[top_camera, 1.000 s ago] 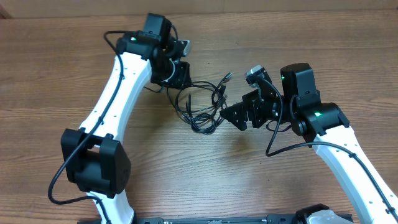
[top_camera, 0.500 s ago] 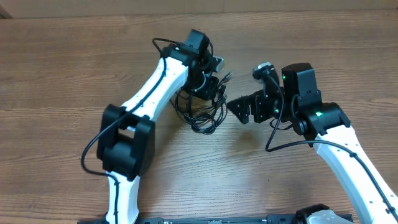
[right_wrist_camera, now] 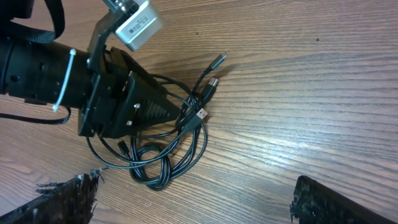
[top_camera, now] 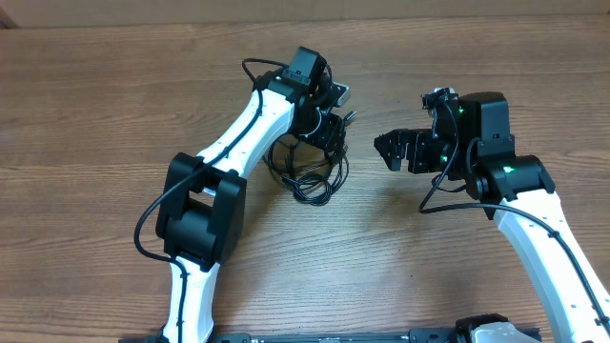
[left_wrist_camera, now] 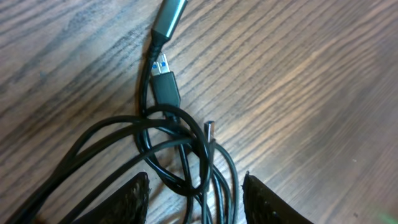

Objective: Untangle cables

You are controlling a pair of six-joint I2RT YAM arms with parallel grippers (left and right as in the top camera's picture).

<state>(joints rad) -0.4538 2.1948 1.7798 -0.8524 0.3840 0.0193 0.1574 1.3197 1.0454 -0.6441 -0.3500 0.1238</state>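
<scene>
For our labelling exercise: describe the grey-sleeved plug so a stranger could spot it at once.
On the wooden table, find the black cables tangled beneath the left gripper. One plug end reaches farthest out; unlike the black, blue-tongued plug beside it, its sleeve is pale grey.

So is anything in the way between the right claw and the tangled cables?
Nothing visible. Only bare table lies between the right gripper and the cables. The left gripper hangs open over the bundle's far side, so it could crowd that part.

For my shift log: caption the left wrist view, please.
Open left gripper straddling tangled thin black cables with plug ends on a brown wooden table.
</scene>
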